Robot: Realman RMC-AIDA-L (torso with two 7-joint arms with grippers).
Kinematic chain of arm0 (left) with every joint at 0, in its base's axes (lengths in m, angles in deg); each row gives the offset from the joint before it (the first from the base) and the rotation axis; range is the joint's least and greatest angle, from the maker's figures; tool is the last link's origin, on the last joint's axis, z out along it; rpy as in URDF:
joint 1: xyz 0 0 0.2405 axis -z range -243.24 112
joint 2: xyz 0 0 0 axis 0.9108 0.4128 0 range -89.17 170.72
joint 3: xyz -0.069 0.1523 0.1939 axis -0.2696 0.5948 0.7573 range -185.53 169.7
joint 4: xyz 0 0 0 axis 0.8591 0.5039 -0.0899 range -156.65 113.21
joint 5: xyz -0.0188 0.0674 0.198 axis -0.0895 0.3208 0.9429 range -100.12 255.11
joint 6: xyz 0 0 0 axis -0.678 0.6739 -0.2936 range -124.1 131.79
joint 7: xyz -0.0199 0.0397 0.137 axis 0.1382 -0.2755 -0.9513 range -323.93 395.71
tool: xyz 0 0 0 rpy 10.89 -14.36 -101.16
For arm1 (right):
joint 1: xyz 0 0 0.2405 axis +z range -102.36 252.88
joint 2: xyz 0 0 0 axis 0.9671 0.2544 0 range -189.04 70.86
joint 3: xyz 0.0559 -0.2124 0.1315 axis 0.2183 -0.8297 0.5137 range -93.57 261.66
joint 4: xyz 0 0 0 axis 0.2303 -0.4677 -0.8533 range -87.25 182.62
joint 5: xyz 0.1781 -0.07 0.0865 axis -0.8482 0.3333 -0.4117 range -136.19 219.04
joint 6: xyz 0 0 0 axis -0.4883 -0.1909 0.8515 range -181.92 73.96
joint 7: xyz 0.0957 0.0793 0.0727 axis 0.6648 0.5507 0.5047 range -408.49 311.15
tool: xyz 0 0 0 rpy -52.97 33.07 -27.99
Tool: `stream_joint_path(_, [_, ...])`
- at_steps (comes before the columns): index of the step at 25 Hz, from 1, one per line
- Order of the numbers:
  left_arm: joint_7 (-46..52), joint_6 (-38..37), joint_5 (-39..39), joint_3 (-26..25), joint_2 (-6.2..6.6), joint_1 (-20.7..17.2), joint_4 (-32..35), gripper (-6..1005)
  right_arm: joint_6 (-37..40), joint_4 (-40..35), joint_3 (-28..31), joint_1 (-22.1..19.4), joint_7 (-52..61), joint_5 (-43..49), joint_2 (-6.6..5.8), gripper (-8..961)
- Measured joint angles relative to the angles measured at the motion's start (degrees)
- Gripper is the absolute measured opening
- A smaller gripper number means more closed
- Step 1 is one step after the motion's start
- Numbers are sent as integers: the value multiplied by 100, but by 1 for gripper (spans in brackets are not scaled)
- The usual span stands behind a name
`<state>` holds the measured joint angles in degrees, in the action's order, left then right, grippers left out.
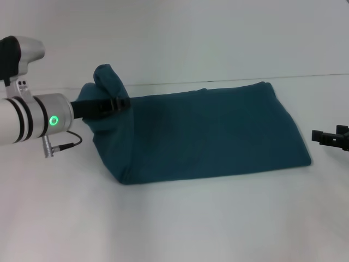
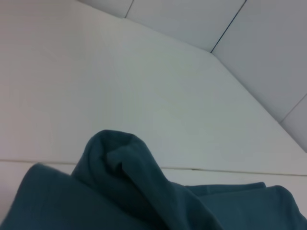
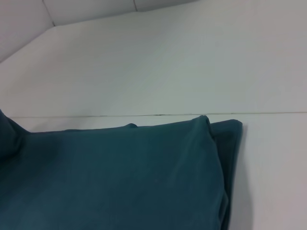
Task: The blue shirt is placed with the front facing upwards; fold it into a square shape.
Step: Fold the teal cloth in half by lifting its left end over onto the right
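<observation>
While your left tool (image 1: pixel 121 102) sits at the left end of the blue shirt (image 1: pixel 218 131), you should note that its fingers are closed on a raised bunch of fabric there, with a rounded hump of cloth standing up just behind the grip. The shirt lies on the white worktop (image 1: pixel 180 224) as a broad folded band, its long axis running left to right across the head view, with the lettering not visible on the upper face. The held end is lifted and crumpled; the right end lies flat, with a neat folded edge showing in the right wrist view (image 3: pixel 211 143). From the left tool, the bulk of the garment extends to the right, so any fold across the band would, in my judgement, carry the held end that way, toward the flat end. Your right tool (image 1: pixel 332 137) hangs off the shirt near its right end, close to the right edge of the head view, gripping nothing; its fingers are apart. The left arm is plainly the one engaged. The worktop is plain and matte, and it carries on beyond a thin dark seam behind the shirt.
</observation>
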<state>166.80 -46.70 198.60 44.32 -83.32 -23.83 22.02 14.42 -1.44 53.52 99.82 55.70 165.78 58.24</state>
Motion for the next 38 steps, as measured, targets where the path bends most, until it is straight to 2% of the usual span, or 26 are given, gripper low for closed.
stream_joint_path(5, [31,40,-3,56,-23,168,-70,63,112,-8,67,-15,-59,-47,0,894])
stream_joint_path(10, [109,215,-130,321,-34,385,-236,62,207,-10,103,-51,-104,-73,-13,895])
stream_joint_path(18, [263,688,-766,1317,-45,731,-464,62,659,-10,528,-118,-394,-79,-54,895])
stream_joint_path(26, [531,1257,-1271,2267,-51,926,-633,63,1839,-10,1258,-275,-1301,-79,-150,895])
stream_joint_path(32, [547,1393,-1596,2552,-53,982,-718,63,2927,-142,1264,-497,-2289,-26,-125,895])
stream_joint_path(38, [549,1682,-1992,3034,-53,1120,-905,63,3492,-244,1274,-641,-2672,-7,-125,895])
